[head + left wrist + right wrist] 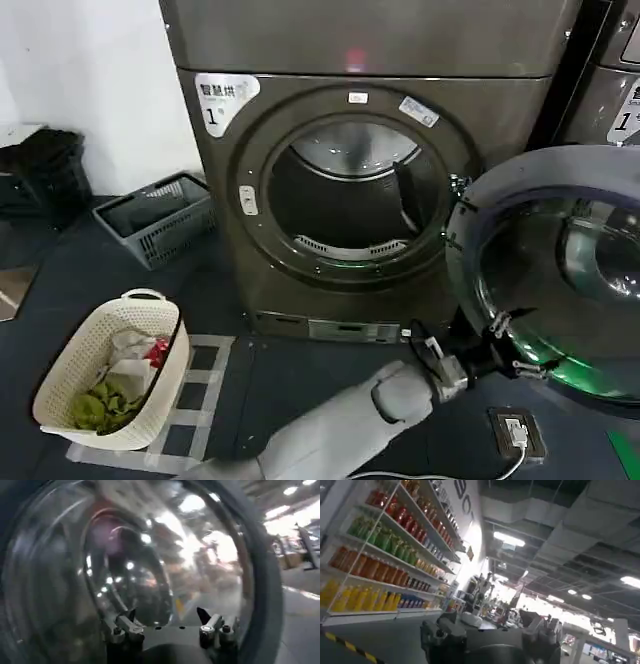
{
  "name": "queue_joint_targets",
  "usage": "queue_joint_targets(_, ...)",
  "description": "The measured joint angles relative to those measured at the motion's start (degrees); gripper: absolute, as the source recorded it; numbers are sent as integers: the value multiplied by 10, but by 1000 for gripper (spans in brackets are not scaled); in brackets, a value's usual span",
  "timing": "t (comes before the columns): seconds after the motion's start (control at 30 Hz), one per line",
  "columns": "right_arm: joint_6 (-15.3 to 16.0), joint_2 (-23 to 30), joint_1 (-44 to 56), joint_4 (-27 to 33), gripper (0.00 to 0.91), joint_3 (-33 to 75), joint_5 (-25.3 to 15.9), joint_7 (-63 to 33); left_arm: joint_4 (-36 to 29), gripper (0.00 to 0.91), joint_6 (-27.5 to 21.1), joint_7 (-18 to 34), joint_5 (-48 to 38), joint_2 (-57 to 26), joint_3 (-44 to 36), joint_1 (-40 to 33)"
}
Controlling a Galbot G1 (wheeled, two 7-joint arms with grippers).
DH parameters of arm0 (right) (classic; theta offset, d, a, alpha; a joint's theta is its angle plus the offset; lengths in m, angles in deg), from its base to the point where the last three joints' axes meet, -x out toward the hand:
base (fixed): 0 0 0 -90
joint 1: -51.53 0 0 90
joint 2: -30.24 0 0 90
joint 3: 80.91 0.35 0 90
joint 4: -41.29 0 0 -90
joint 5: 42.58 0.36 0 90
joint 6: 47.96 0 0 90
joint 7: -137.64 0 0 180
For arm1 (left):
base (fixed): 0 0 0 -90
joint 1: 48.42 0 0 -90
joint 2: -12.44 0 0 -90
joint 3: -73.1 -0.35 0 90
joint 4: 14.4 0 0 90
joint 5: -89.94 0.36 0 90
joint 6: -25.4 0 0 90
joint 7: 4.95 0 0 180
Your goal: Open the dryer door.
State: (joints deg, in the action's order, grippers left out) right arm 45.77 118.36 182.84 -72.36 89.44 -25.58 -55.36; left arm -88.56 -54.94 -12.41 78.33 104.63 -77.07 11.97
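Left pincer [503, 345], fingers apart at the swung-open dryer door [560, 270]: we risk the rim slipping free.

Head view dim, evenly lit; green glow along lower rim of round chrome-ringed dark-glass dryer door [560, 270]. Left wrist view motion-blurred, glare patches on glass. Right wrist view tilted, bright ceiling strip lights [509, 539], washed-out background

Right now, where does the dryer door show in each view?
Head view: the dryer door is swung wide open at right, the left hand at its lower rim.
Left wrist view: its glass spans the picture.
Right wrist view: none; shop shelves.
Shared landmark: the left hand.
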Motion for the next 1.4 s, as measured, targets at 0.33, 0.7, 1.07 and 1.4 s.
queue_joint_targets(0.33,-1,5,0,-4,907,-5,-4,-2,-36,907,-45,8,-26,0,13,13)
queue_joint_targets(0.7,3,-15,4,8,907,-8,-1,1,-140,907,-114,-14,-17,0,41,28)
queue_joint_targets(1.07,2,-32,13,24,907,-10,2,-5,-337,907,-161,27,-52,-163,119,91)
queue_joint_targets(1.4,6,-62,1,51,907,-21,3,-5,-518,907,-223,103,-98,-354,308,261)
